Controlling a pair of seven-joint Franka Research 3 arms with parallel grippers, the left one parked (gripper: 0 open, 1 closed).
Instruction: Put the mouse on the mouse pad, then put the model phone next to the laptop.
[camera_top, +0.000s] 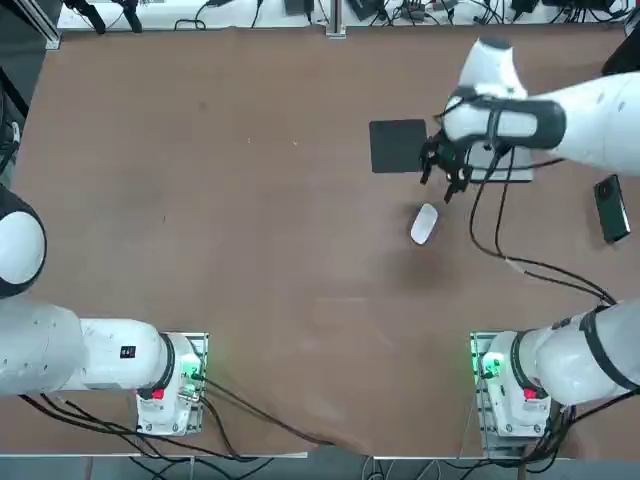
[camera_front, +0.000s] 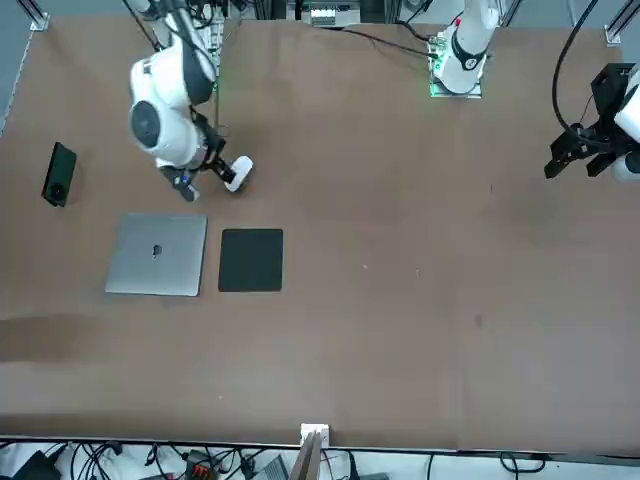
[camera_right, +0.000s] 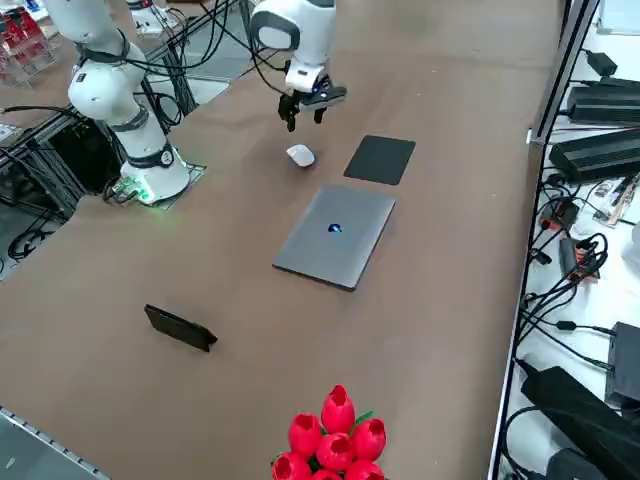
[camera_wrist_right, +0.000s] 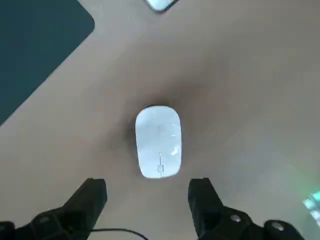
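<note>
Mouse (camera_wrist_right: 159, 142) is seen on bare tabletop (camera_front: 400, 350), just beside mouse pad (camera_top: 398, 146) on the side towards the arm bases, not on it. Right gripper (camera_wrist_right: 147, 186) is held above the table near the mouse, fingers spread wide, nothing gripped. In the wrist view the mouse is framed just beyond the fingertip line, roughly centred on the gap; its long axis is set nearly square to the closing direction, so its narrow width is judged to be presented for the grasp. A small further approach is judged to be needed. Shell: white, glossy, rounded oblong, faintly marked near one end
</note>
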